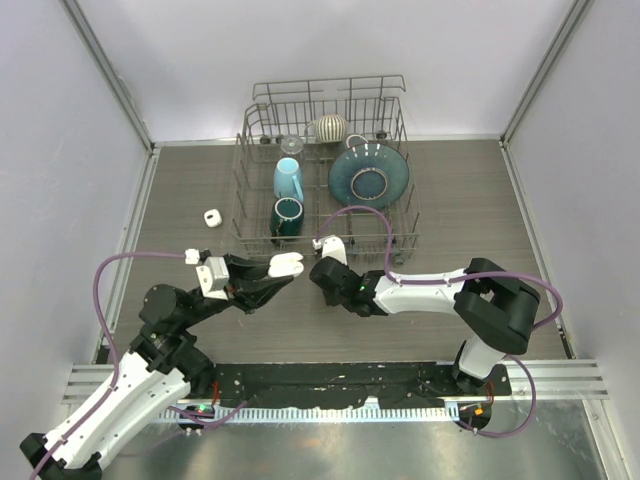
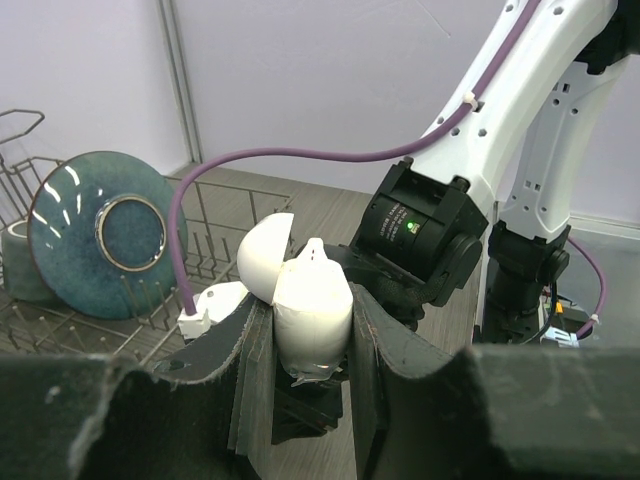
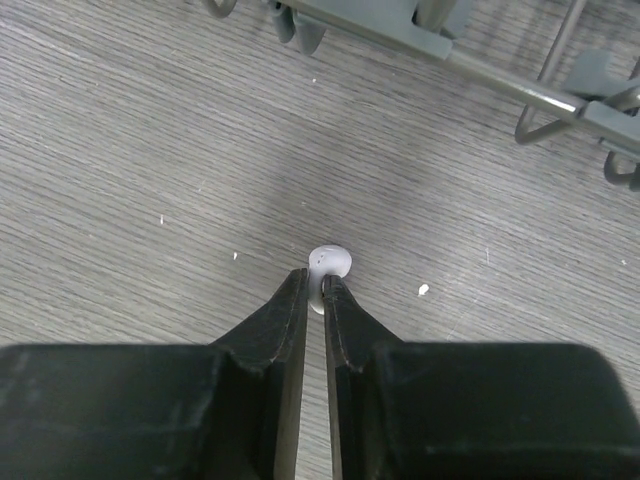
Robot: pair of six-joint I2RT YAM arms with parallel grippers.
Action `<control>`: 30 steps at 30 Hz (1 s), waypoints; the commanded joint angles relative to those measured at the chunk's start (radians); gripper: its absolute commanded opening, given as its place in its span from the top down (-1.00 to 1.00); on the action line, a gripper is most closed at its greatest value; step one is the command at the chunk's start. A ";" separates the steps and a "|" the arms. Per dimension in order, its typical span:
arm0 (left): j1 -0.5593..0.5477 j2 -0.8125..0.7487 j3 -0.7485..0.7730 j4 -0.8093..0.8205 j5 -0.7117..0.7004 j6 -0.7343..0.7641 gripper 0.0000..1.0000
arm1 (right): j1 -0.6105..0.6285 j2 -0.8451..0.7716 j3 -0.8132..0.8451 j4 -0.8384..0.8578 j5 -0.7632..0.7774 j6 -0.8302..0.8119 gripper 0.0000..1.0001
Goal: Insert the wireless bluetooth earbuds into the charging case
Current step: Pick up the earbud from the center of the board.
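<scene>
Right wrist view: right gripper (image 3: 318,287) is pinched almost closed on one earbud (image 3: 329,264). The stem sits between the tips and the rounded head pokes out past them, low over the table (image 3: 120,150). Gripping by the stem leaves the rest of the bud free, probably so it can seat in the case.

Left gripper (image 1: 272,272) is clamped on the case (image 2: 312,305), one finger on each side. The lid (image 2: 265,262) is flipped open and the mouth is turned toward the right arm. It's held off the table, likely as a steady target. The case is well above the bud, not touching.

Counts:
- earbuds: 1 confirmed, in the right gripper
- case: 1; can't tell if any buds are already inside
- small white item (image 1: 212,218) on the table left of the rack (image 1: 412,200): 1, too small to identify
- in the rack: blue mug (image 1: 288,180), green mug (image 1: 287,215), 1 plate (image 1: 368,175), striped round item, small clear glass
</scene>
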 commanded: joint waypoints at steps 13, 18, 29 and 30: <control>-0.002 -0.014 -0.028 0.010 -0.185 0.091 1.00 | 0.005 -0.295 0.077 -0.161 -0.015 0.178 0.98; -0.002 -0.029 -0.046 0.012 -0.294 0.153 1.00 | 0.005 -0.427 0.150 -0.247 -0.094 0.235 0.98; -0.002 -0.008 -0.060 0.062 -0.305 0.237 1.00 | 0.005 -0.576 0.330 -0.181 -0.246 0.486 0.98; -0.002 -0.005 -0.055 0.064 -0.304 0.257 1.00 | 0.005 -0.569 0.344 -0.180 -0.246 0.518 0.99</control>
